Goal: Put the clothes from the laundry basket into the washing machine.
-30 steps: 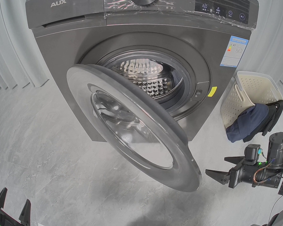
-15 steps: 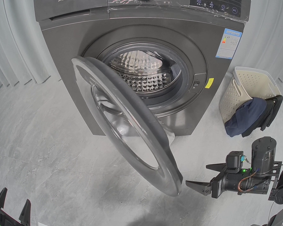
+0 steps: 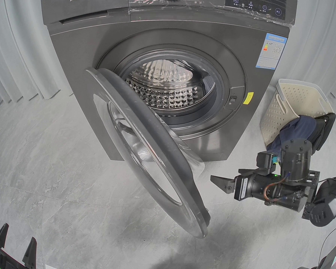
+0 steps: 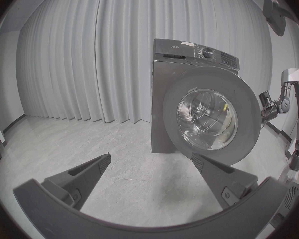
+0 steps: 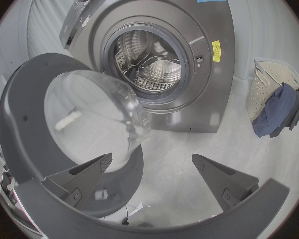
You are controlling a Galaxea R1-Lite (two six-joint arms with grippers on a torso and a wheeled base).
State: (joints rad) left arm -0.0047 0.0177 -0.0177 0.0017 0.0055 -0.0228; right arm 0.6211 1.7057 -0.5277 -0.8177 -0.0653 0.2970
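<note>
Grey steel washing machine dead ahead, on a pale marbled floor, with white curtains behind.

- Door: swung wide open on its left hinge, free edge pointing out toward the robot. The clear glass bowl bulges on its inner side. The perforated drum is visible through the port.
- Laundry basket: cream, perforated, on the floor just right of the machine, near the curtain.
- Clothes: a navy garment is draped over the basket's front rim and hangs down the outside. A darker garment hangs right beside it, touching it. Both are at the basket, well apart from the drum.
- Right hand: jaws spread wide, nothing between them. It hangs above the floor between the door's free edge and the basket, fingers aimed toward the door. In the head view its wrist overlaps the lower part of the navy garment. The right wrist view shows open floor between the two fingers, door to one side and basket to the other.
- Left hand: low at the robot's left, well apart from the machine, jaws wide open and holding nothing. Its wrist view looks across the floor at the outer face of the door.
</note>
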